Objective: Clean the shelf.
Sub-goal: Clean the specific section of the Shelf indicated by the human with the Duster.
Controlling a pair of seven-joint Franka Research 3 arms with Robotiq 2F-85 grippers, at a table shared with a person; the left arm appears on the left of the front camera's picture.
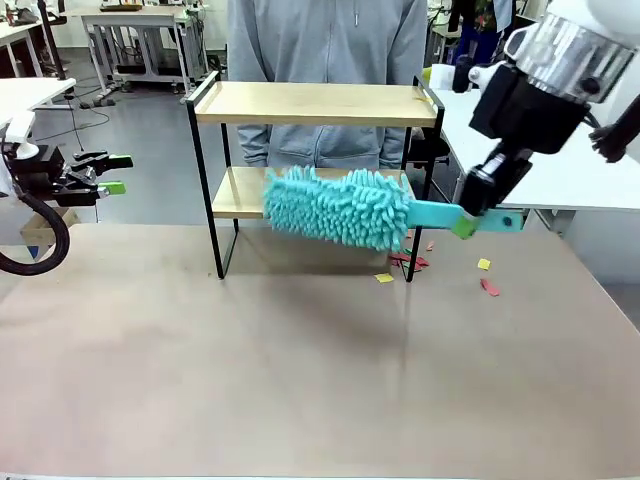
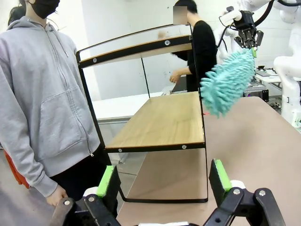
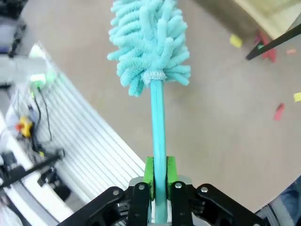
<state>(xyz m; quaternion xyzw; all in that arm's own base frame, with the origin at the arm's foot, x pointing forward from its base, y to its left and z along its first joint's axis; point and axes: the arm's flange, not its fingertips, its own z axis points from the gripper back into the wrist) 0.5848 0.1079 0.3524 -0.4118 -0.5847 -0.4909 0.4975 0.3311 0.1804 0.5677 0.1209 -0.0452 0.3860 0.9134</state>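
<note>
Clutching a teal duster before the shelf, right gripper overhangs paper scraps; left gripper gapes.

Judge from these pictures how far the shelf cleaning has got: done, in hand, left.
Done: both boards of the shelf look bare; coloured scraps lie on the table by its right foot. In hand: right pincer shut on the teal duster, head before the lower board. Left: perhaps those scraps; left pincer stands open.

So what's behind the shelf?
A person in a grey hoodie stands right behind the shelf. Its top board hides part of their body, and the duster covers part of the lower board, but the left wrist view shows that board bare.
</note>
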